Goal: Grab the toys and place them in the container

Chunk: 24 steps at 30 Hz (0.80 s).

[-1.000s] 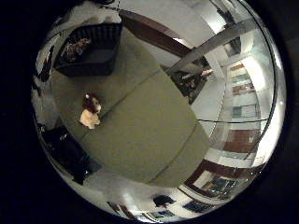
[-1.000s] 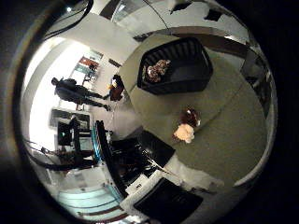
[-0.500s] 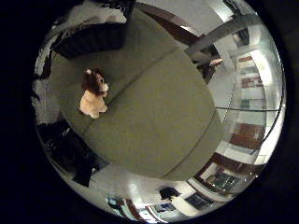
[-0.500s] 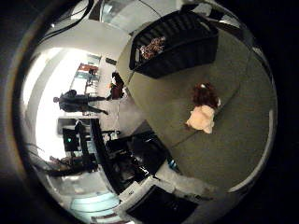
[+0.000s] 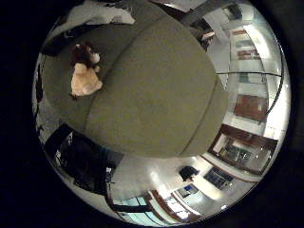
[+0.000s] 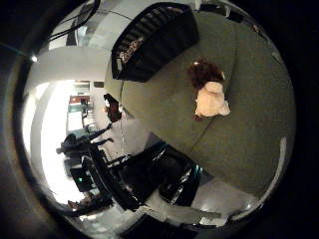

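A plush toy with a cream body and a dark brown mane lies on the green table top, a short way in from the table's edge. It also shows in the little finger side view as the plush toy. A black slatted container stands on the same table beyond the toy, with a patterned toy inside it. Part of my hand shows in the little finger side view.
The green table ends in a rounded edge with the floor beneath. Dark furniture and equipment stand off the table's edge near the toy. A pale part of my hand shows above the container's end of the table.
Both views have swung and drawn nearer the table: the plush toy now looks larger, and the container has slid toward the picture's rim. The toy itself has not moved on the table.
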Each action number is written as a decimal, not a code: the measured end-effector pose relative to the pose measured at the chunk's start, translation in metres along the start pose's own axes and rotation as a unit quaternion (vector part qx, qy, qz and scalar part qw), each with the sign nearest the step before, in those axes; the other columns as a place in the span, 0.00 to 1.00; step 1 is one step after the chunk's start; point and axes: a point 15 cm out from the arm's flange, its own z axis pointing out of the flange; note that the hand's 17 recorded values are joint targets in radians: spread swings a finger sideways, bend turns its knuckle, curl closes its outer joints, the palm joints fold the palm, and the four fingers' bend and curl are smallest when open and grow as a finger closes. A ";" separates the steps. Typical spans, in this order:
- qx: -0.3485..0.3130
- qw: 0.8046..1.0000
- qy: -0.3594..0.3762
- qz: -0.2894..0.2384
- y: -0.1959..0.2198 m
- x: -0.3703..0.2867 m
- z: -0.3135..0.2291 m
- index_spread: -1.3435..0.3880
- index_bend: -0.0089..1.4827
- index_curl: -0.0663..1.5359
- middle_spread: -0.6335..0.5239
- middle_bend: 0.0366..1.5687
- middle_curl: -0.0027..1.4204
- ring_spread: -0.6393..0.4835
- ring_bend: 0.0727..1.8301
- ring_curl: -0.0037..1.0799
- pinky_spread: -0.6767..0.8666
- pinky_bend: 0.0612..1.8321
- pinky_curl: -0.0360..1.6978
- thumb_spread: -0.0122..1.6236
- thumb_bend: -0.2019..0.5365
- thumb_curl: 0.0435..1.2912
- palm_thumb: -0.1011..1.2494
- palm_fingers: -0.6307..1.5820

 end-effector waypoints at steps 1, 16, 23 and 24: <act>-0.002 1.000 0.000 0.006 0.000 -0.003 0.002 0.72 0.12 0.26 0.67 0.19 0.25 0.73 0.31 0.16 0.72 0.52 0.02 0.54 0.23 0.20 0.17 0.41; -0.046 0.998 -0.018 0.038 0.015 -0.032 0.081 0.73 0.13 0.25 0.70 0.20 0.25 0.74 0.29 0.16 0.71 0.49 0.01 0.55 0.23 0.20 0.17 0.39; -0.043 0.998 -0.017 0.045 0.002 -0.025 0.099 0.74 0.12 0.25 0.71 0.20 0.24 0.73 0.27 0.16 0.70 0.46 0.02 0.56 0.23 0.20 0.18 0.38; -0.043 0.998 -0.017 0.045 0.000 -0.024 0.101 0.74 0.12 0.25 0.71 0.19 0.24 0.73 0.26 0.17 0.69 0.45 0.02 0.56 0.23 0.20 0.19 0.37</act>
